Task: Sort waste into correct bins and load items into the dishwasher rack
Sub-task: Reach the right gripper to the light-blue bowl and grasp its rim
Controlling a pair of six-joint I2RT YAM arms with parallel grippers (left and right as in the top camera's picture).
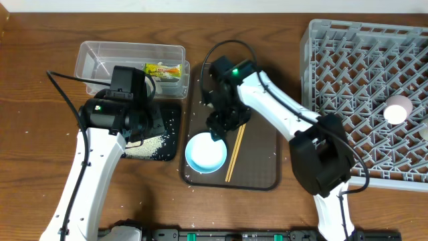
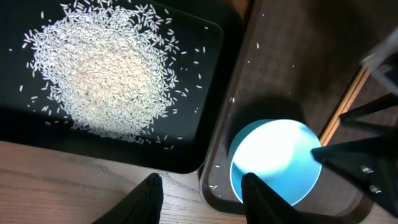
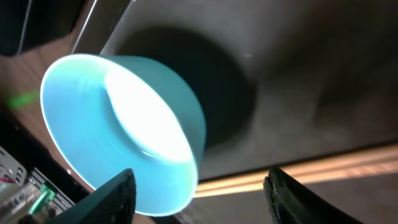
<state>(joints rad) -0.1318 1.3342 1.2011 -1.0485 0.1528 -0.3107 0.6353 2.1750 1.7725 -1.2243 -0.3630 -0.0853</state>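
The small light-blue bowl [image 1: 204, 152] stands on the brown serving tray [image 1: 261, 167] beside the pair of wooden chopsticks [image 1: 235, 152]. My right gripper [image 1: 219, 127] is open and low over the bowl's far rim; in the right wrist view the bowl [image 3: 124, 124] lies between its fingers [image 3: 199, 199]. My left gripper [image 2: 202, 202] is open and empty above the seam between the black tray [image 2: 205, 74] and the serving tray. Rice [image 2: 106, 74] is piled in the black tray [image 1: 170, 144]. The yellow-green wrapper [image 1: 163, 69] lies in the clear tub [image 1: 93, 57]. The dark-blue bowl and tissue are out of view.
The grey dishwasher rack [image 1: 354, 73] fills the right side and holds a white cup with a pink inside [image 1: 398, 110]. Loose rice grains are scattered on the wood [image 1: 144, 194] near the black tray. The bowl also shows in the left wrist view [image 2: 277, 162].
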